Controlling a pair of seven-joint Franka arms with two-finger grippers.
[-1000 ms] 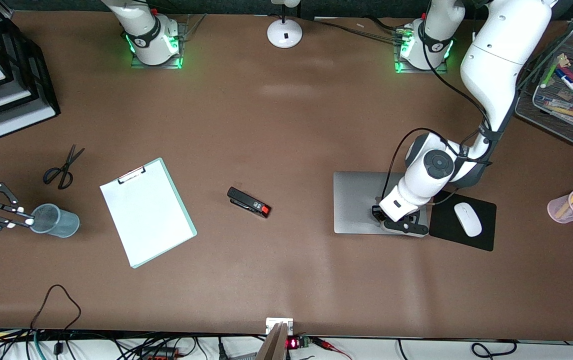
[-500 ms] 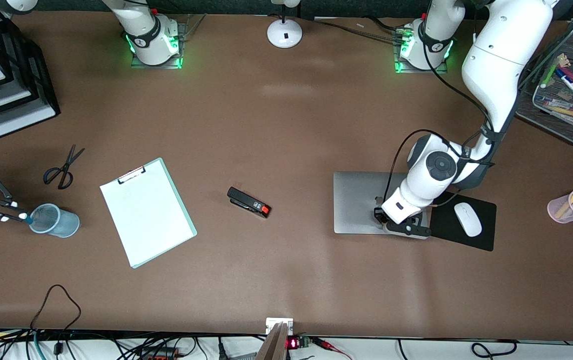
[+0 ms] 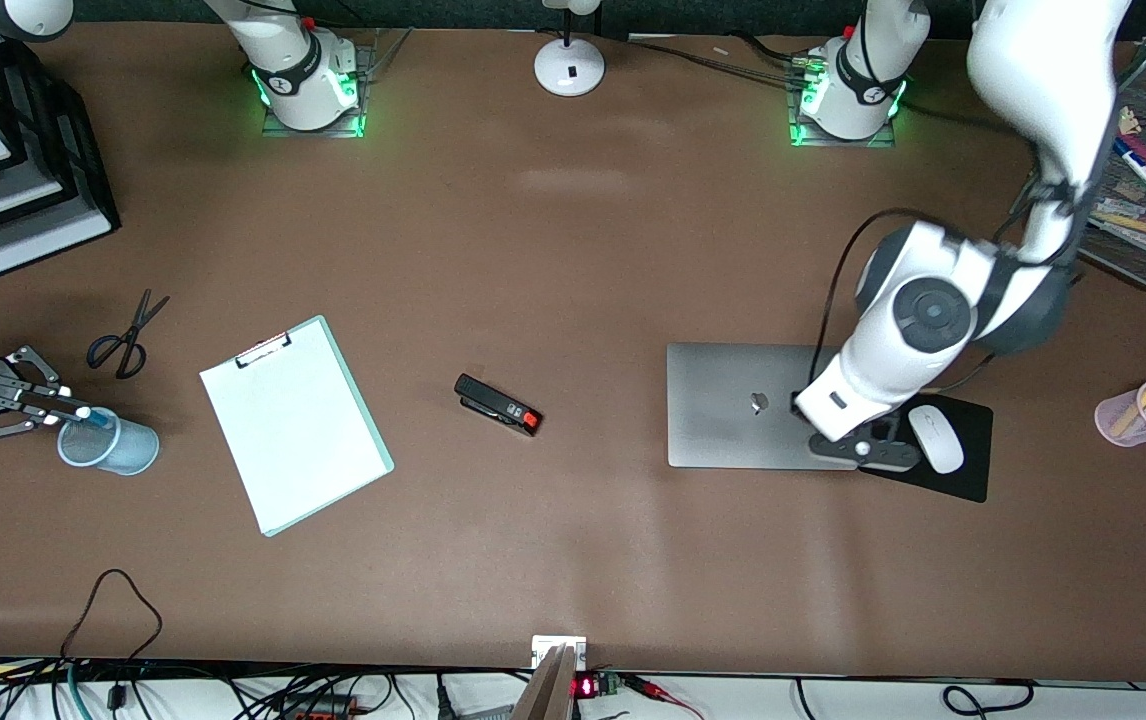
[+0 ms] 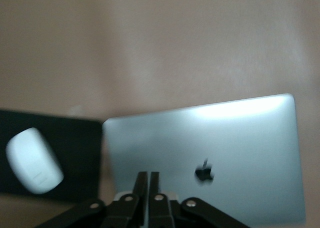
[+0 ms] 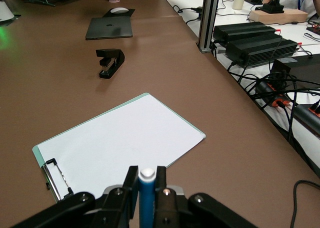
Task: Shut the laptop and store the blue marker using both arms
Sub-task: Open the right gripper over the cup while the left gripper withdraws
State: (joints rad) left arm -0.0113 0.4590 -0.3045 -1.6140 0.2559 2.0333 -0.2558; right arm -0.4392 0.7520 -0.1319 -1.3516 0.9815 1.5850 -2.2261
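The silver-grey laptop [image 3: 733,405] lies closed and flat, its small black logo facing up [image 4: 202,172]. My left gripper [image 3: 868,452] hangs above the laptop's edge next to the black mouse pad. Its fingers [image 4: 141,188] stand almost together in the left wrist view, with nothing between them. At the right arm's end of the table, my right gripper [image 3: 73,412] is shut on the blue marker [image 5: 146,198], whose whitish end pokes out past the fingertips. The marker [image 3: 98,420] sits over the rim of a clear cup [image 3: 113,448].
A white clipboard [image 3: 293,425], a black stapler [image 3: 498,405] and scissors [image 3: 123,335] lie on the table. A white mouse [image 3: 935,438] rests on the mouse pad [image 3: 973,480]. A pink pen cup [image 3: 1133,420], a mesh tray of markers [image 3: 1123,240] and paper trays [image 3: 33,200] stand at the ends.
The left arm has lifted off the laptop lid and swung toward the mouse pad. The right gripper has carried the marker over the cup's rim.
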